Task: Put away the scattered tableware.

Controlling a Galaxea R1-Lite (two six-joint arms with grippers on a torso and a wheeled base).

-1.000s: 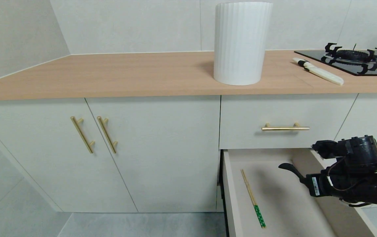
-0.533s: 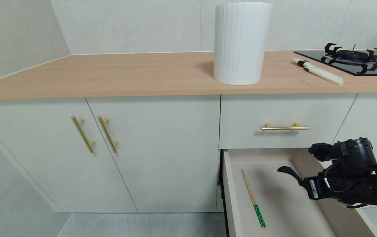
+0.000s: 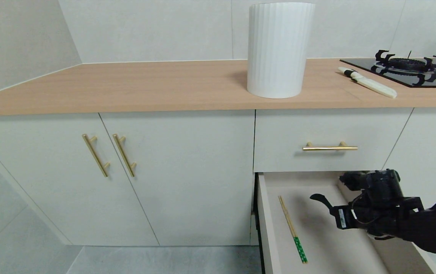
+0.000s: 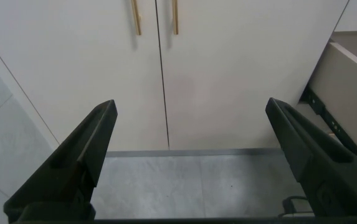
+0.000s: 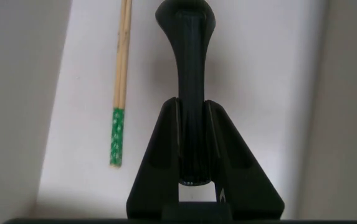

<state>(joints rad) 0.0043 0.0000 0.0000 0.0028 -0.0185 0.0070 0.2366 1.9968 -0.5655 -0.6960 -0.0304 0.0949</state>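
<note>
Over the open drawer [image 3: 265, 213], the right gripper [image 3: 338, 215] hangs with its jaws clamped narrow on a black utensil [image 3: 319, 198], probably a spoon or ladle. The utensil's rounded end juts out toward 10 o'clock in the head view. The right wrist view shows the dark handle [image 5: 189, 37] pinched between the closed fingers [image 5: 159, 143], and the pale drawer floor lies under it.

The step in hand appears to be stowing this piece. It is held above the floor of the drawer and not yet set down. A pair of chopsticks [image 3: 292, 230] with green ends already lies in the drawer at about 8 o'clock from the utensil's tip. They run alongside the drawer's left wall, apart from the gripper.

The next move would call for lowering the utensil onto the bare floor beside the chopsticks [image 5: 121, 81] and then parting the jaws without knocking them.

A knife [image 3: 368, 82] lies on the counter [image 3: 145, 83] at roughly 12 o'clock from the gripper. It sits between a white ribbed canister [image 3: 279, 49] and the hob [image 3: 408, 68] and seems left to collect.

The left gripper [image 4: 190, 162] is spread wide and holds nothing. It faces the lower cabinet doors [image 4: 228, 62].
</note>
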